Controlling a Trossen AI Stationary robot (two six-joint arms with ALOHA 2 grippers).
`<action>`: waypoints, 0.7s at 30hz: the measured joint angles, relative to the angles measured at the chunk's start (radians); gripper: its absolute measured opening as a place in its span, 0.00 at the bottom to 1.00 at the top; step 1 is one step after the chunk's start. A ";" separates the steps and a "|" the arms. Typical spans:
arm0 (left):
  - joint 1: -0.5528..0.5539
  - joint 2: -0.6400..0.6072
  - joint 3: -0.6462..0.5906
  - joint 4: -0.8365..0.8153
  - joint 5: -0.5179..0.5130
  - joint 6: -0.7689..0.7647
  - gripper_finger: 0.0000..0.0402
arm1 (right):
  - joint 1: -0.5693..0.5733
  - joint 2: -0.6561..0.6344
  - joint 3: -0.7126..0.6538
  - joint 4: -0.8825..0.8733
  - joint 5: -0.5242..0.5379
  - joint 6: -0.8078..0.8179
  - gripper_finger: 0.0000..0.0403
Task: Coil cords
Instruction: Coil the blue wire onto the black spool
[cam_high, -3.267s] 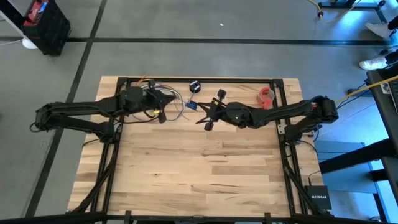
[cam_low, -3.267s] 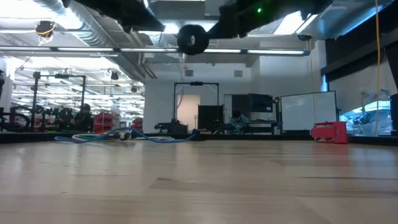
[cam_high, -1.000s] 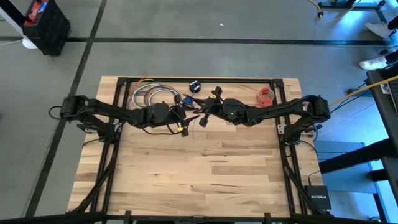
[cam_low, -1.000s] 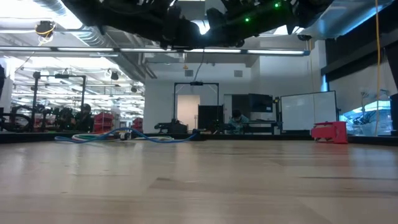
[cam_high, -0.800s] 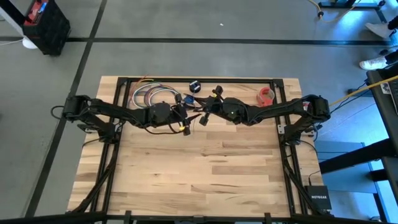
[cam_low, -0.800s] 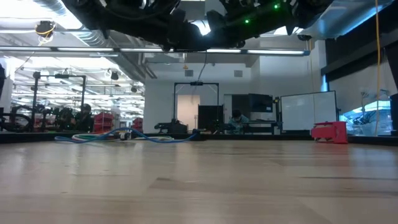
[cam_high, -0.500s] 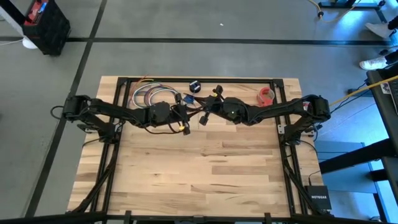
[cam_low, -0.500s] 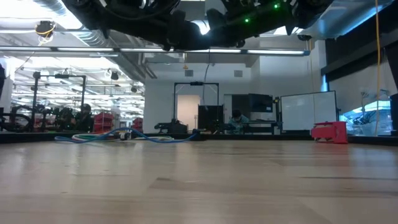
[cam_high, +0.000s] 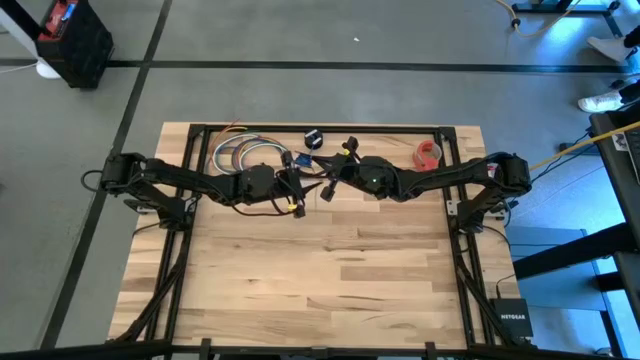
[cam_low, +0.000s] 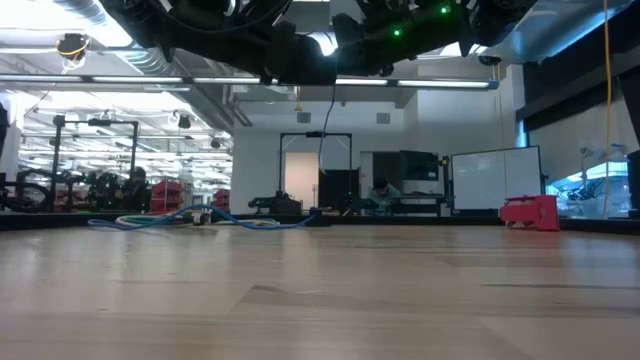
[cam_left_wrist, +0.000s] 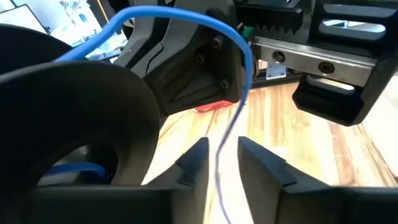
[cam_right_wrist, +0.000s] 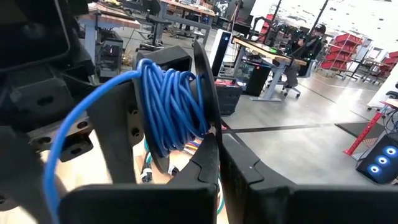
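The counter (cam_high: 320, 270) is smooth pale wood planks; the blue cord (cam_right_wrist: 171, 109) beside it looks like glossy plastic, perhaps.

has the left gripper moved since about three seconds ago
Yes. In the high view the left gripper has shifted rightward, away from the coloured cable bundle, toward the right gripper.

A thin bright blue cord (cam_right_wrist: 168, 109) winds round a black round plastic spool (cam_right_wrist: 205, 93); the light wooden plank table (cam_high: 320, 270) shows pale streaks.
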 joint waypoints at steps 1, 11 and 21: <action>0.000 0.000 0.000 0.003 0.000 -0.001 0.21 | 0.000 0.000 0.000 0.000 0.000 0.000 0.01; 0.006 0.000 0.000 0.045 0.003 -0.013 0.33 | 0.000 0.000 0.000 0.025 0.000 0.053 0.01; 0.000 0.000 0.000 0.087 0.000 -0.051 0.28 | 0.001 0.006 0.000 0.062 0.008 0.174 0.01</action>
